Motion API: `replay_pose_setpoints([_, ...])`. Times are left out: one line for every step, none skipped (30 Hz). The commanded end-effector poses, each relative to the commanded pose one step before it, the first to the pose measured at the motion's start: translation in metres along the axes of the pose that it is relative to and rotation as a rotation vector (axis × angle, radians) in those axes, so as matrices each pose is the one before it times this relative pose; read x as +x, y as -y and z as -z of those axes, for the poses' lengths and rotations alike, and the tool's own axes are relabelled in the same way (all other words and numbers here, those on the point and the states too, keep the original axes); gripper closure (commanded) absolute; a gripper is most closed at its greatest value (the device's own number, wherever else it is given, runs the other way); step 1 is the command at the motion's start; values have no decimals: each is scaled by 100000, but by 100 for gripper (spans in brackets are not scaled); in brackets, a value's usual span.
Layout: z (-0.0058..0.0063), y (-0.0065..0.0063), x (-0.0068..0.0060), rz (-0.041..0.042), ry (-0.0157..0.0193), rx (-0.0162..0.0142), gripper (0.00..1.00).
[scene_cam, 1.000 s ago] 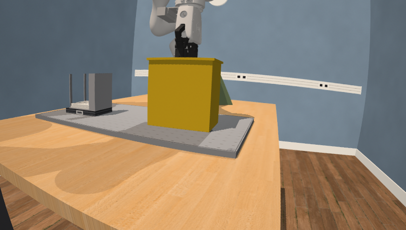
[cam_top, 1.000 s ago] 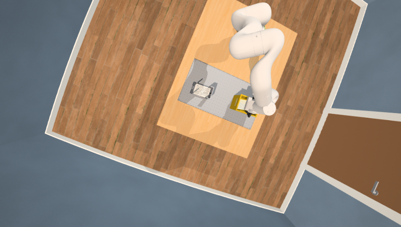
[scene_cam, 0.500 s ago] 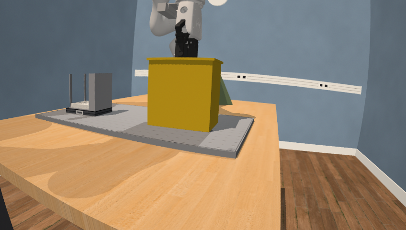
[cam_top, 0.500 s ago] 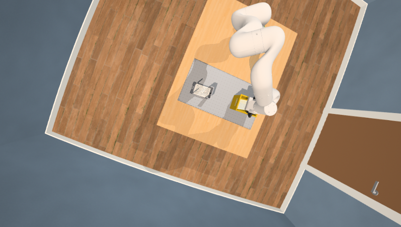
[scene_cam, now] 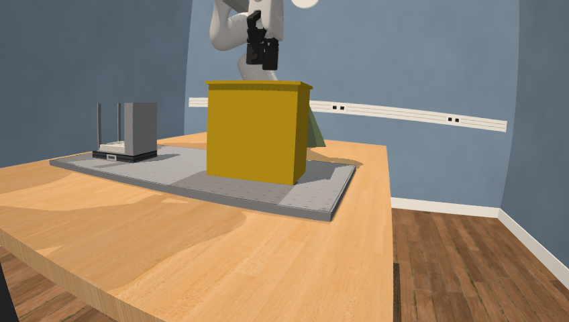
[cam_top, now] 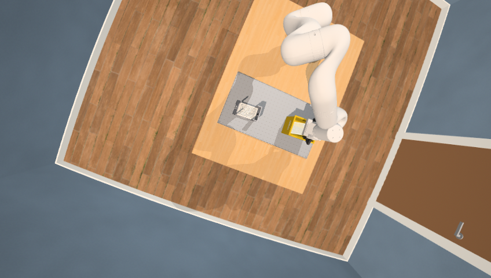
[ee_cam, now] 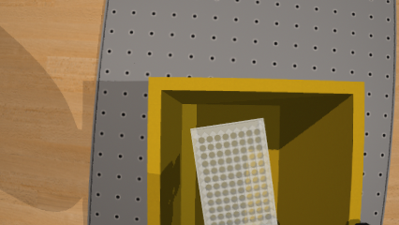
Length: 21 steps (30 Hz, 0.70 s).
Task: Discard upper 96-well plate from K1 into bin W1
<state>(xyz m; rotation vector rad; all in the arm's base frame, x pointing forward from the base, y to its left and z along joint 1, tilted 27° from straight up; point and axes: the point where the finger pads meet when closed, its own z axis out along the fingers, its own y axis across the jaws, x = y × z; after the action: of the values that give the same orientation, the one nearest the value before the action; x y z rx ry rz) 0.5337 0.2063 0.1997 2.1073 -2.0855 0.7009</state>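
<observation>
The yellow plastics bin W1 (scene_cam: 257,131) stands upright on the grey perforated baseplate (scene_cam: 207,179). It also shows in the top view (cam_top: 294,126) and in the wrist view (ee_cam: 258,155). A white 96-well plate (ee_cam: 234,173) lies tilted inside the bin, apart from my fingers. My gripper (scene_cam: 261,54) is open and empty, a short way above the bin's rim. The stack rack K1 (scene_cam: 125,133) stands at the baseplate's far left and holds one white plate (cam_top: 248,110) low in it.
The baseplate lies on a wooden table (scene_cam: 199,247). A green cone-like shape (scene_cam: 315,129) stands behind the bin. The rack's thin posts (scene_cam: 108,123) and its grey wall (scene_cam: 140,127) rise above the plate in it.
</observation>
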Motion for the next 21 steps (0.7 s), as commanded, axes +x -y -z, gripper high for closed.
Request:
replay_pose_setpoints([1238,67,-17,-45,80,129,0])
replay_pose_setpoints([267,0,0,0,0,0,0])
replay_pose_setpoints([0,0,0,0,0,0,0])
replay_pose_setpoints([0,0,0,0,0,0,0])
replay_pose_setpoints([267,1,0,0,0,0,0])
replay_pose_setpoints([267,0,0,0,0,0,0])
replay_pose_setpoints([267,0,0,0,0,0,0])
replay_pose_setpoints([267,0,0,0,0,0,0])
replay_pose_setpoints([267,0,0,0,0,0,0])
replay_pose_setpoints([85,0,0,0,0,0,0])
replay_pose_setpoints([0,0,0,0,0,0,0])
replay_pose_setpoints([0,0,0,0,0,0,0])
replay_pose_setpoints([-6,-3,0,0,2,2,0])
replay_pose_setpoints([2,1,0,0,-1,0,0])
replay_pose_setpoints([1,1,0,0,0,0,0])
replay_pose_setpoints([1,0,0,0,0,0,0])
replay_pose_setpoints([1,0,0,0,0,0,0])
replay_pose_setpoints([0,0,0,0,0,0,0])
replay_pose_setpoints([0,0,0,0,0,0,0])
replay_pose_setpoints([0,0,0,0,0,0,0])
replay_pose_setpoints([0,0,0,0,0,0,0])
